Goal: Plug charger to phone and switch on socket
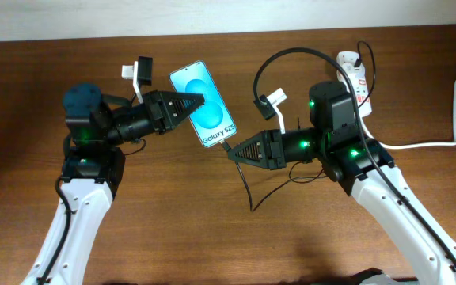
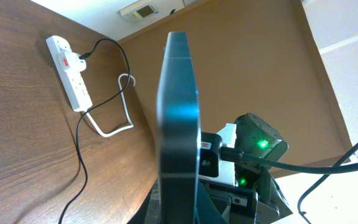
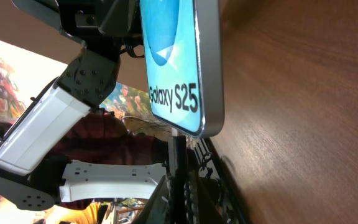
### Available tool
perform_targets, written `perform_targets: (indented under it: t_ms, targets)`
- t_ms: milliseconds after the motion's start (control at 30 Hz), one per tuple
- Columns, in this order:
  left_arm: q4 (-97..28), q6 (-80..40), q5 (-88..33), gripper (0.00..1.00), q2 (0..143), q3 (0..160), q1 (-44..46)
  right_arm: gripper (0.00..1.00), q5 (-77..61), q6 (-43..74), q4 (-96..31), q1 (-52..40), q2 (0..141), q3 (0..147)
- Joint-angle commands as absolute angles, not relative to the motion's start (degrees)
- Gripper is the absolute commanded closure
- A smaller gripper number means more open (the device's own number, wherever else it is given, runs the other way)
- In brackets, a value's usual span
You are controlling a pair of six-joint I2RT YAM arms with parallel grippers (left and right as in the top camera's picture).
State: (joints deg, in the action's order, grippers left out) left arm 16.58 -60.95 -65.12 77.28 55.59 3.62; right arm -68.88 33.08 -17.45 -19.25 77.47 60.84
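Phone (image 1: 209, 119) is gripped by its long edge in the closed left fingers (image 1: 187, 104). The charger (image 1: 291, 51) plug is pinched at its lower end by the right fingers (image 1: 241, 150). Socket (image 1: 356, 75) is set near the far desk (image 1: 172, 229) edge, with the right arm in front

— Where is your left gripper (image 1: 200, 103)?
— Pinched on the long edge of the phone (image 1: 210, 112), cyan screen up, its "Galaxy S25" end toward my right gripper (image 1: 231, 153).
— And that one?
— Closed, its tip at that end. The black charger cable (image 1: 247, 184) trails below it. The white power strip (image 1: 356, 77) lies behind my right arm.
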Motion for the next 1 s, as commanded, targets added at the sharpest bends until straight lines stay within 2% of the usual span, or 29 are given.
perform_targets:
  t_ms: [0,967]
  targets:
    - [17.0,-61.3,-66.6,1.0,76.9,56.4,3.7,0.96,-68.7,33.3,-17.1,-18.4,77.5,61.2]
    - [17.0,-61.3,-69.4,1.0,76.9,56.4,3.7,0.95,-62.1,36.9,-4.9,-20.3,77.6,61.2]
